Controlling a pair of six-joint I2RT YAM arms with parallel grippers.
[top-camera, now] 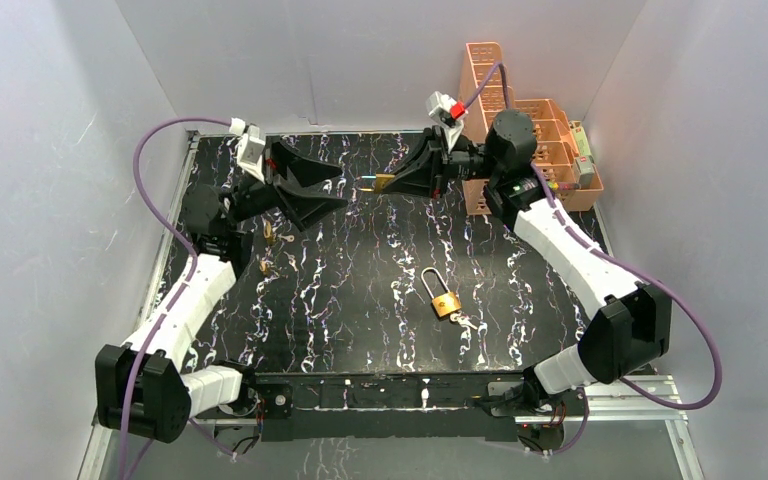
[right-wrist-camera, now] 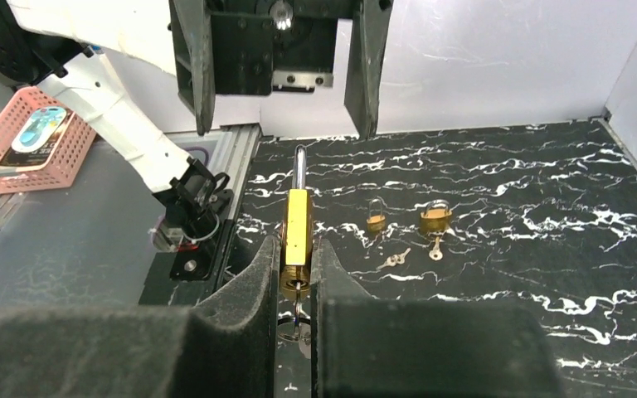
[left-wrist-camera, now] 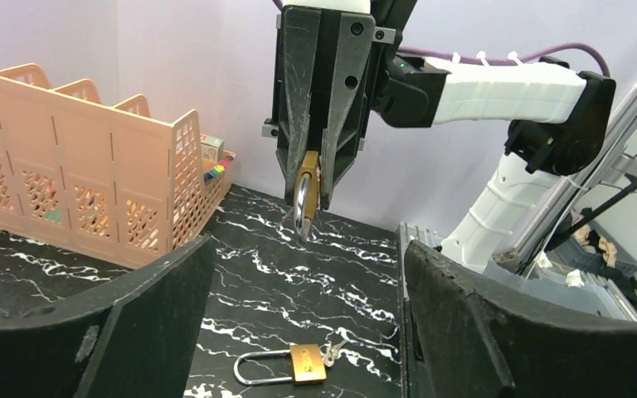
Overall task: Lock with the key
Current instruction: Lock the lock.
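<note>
Dark pads [right-wrist-camera: 249, 290] of the right gripper [right-wrist-camera: 296, 269] are pressed on a brass padlock [right-wrist-camera: 296, 224] in the right-wrist view, lower centre, with a key [right-wrist-camera: 297, 323] hanging from its near end. In the left-wrist view the left gripper [left-wrist-camera: 307, 249] is spread wide and empty, facing that lock. From overhead, both are seen aloft at upper centre. Insertion is judged done and turning is left; whether the shackle [left-wrist-camera: 302, 214] is closed cannot be told.
</note>
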